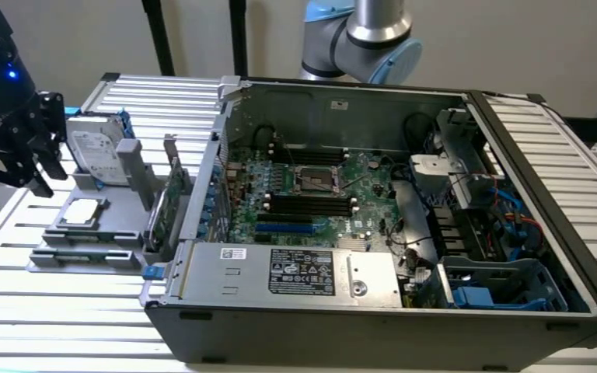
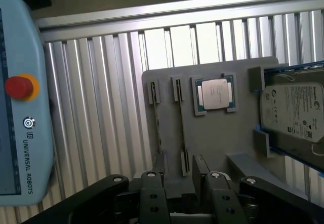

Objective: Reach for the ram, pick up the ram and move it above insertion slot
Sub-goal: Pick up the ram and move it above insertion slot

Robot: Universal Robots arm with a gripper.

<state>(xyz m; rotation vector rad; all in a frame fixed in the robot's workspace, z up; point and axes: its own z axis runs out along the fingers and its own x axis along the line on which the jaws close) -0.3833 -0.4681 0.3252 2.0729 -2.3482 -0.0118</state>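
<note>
Slatted bench (image 2: 101,107) carrying a tray (image 2: 223,138): my gripper (image 2: 181,164), open, hangs above the ram (image 2: 180,125), which lies in the tray beside the CPU (image 2: 215,93), toward the edge opposite the drive (image 2: 291,112); I judge a square, centred descent across its thin faces best.

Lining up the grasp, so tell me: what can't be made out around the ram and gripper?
Ram: wrist view, edge-on, chips unseen; its near end is hidden behind the gripper.
Gripper-to-ram contact: none, the gripper is still above it.
Hard drive: wrist view, cut off by the frame edge.
Motherboard slots: exterior view, too small to tell which are free.
</note>
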